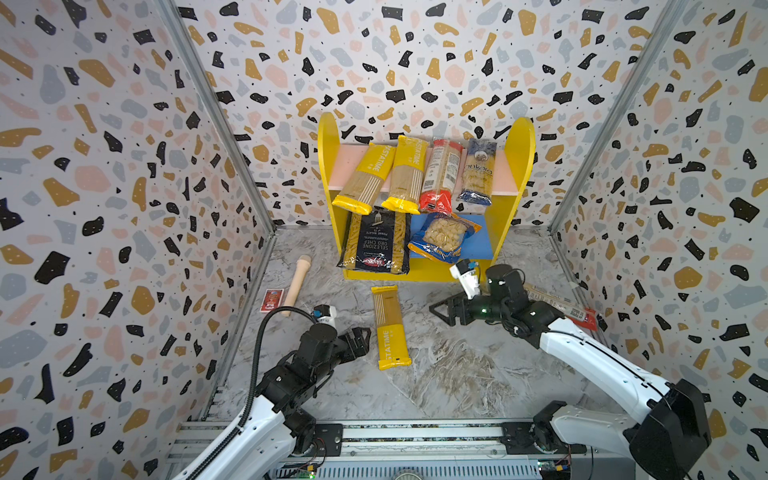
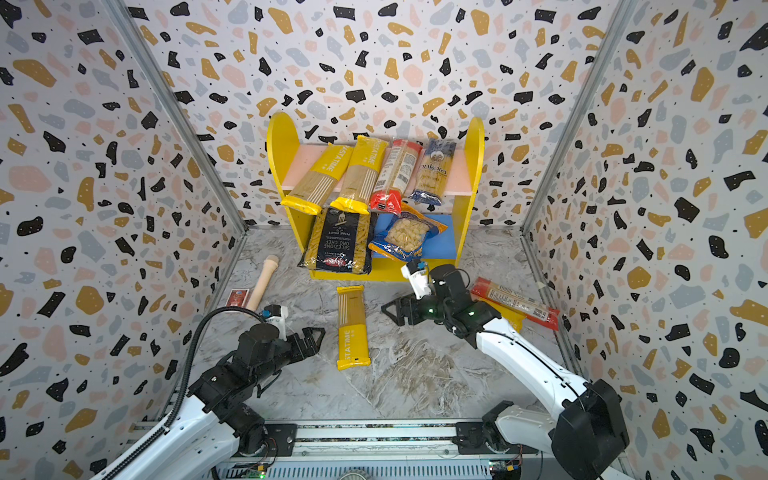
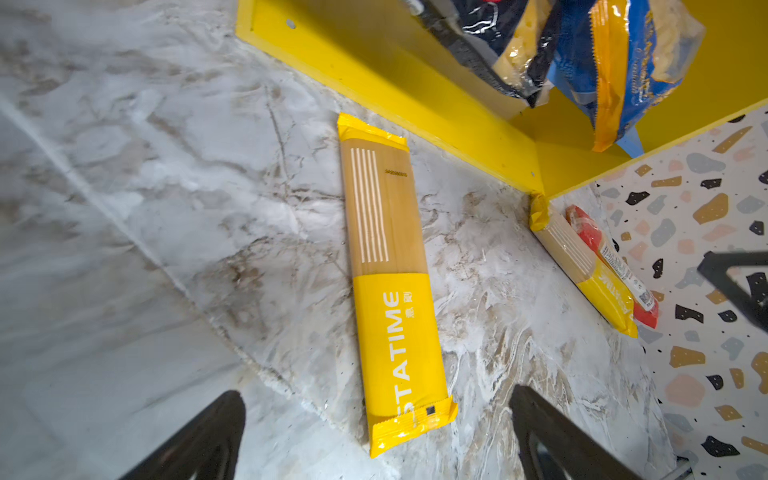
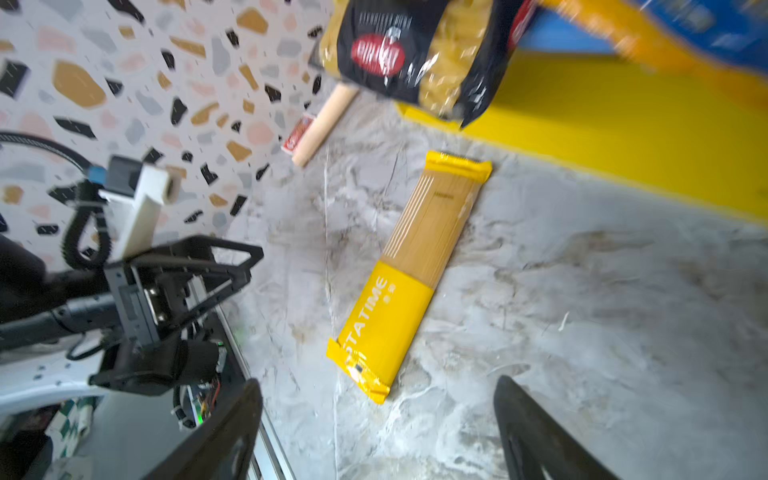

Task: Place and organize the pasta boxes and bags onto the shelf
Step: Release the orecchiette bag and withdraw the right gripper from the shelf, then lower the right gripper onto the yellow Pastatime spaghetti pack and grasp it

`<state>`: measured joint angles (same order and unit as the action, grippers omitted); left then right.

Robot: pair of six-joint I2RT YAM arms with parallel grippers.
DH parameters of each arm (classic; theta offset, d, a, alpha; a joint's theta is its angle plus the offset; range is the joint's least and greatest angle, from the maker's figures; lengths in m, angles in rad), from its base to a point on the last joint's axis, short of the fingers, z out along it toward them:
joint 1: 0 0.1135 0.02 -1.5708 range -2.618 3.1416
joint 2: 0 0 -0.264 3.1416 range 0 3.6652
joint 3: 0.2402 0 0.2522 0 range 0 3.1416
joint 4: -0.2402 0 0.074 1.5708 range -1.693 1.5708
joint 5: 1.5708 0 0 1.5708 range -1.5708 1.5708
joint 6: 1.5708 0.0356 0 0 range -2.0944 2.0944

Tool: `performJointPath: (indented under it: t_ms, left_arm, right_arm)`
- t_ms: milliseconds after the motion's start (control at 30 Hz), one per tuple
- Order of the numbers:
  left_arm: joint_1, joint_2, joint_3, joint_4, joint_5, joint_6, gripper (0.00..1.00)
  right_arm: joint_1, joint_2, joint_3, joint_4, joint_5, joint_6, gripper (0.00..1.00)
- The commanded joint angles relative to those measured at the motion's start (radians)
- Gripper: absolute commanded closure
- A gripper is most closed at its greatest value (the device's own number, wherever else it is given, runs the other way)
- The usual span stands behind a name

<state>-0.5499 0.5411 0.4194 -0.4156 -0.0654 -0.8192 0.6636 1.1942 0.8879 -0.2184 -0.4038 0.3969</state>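
Left pincer and right pincer gape empty, flanking 1 yellow PASTATIME pack.

Robot test booth, patterned walls, aluminium rail

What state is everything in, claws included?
Left gripper: open, empty.
Right gripper: open, empty.
Middle PASTATIME pack: flat on the table, not held.
Four long packs: on the pink board, overhanging its front.
Barilla penne bag: on the blue board, overhanging.
Blue-orange bag: on the blue board.
Red-ended pack and yellow pack, far right: flat on the table.
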Motion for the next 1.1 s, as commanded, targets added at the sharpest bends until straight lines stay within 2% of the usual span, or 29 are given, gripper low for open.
performJointPath:
  t_ms: [0,167,333,433,800,1067]
  left_arm:
    - [0.007,-0.091,-0.018,-0.111,-0.077,-0.085,0.0]
    - [0.007,-0.186,-0.035,-0.185,-0.085,-0.122,0.0]
    - [0.007,-0.19,-0.032,-0.233,-0.101,-0.123,0.0]
    - [0.007,-0.185,-0.03,-0.247,-0.107,-0.124,0.0]
    - [0.008,-0.25,-0.097,-0.284,-0.1,-0.176,0.01]
    - [0.007,-0.351,-0.121,-0.327,-0.101,-0.231,0.03]
  right_arm:
    - [0.1,0.01,0.0,-0.067,0.222,0.039,0.11]
    - [0.236,0.087,0.005,-0.085,0.313,0.087,0.1]
    - [0.312,0.169,0.022,-0.072,0.34,0.126,0.09]
    - [0.352,0.266,0.079,-0.102,0.379,0.132,0.09]
    - [0.373,0.501,0.221,-0.085,0.366,0.157,0.05]
    - [0.404,0.659,0.394,-0.203,0.446,0.17,0.03]
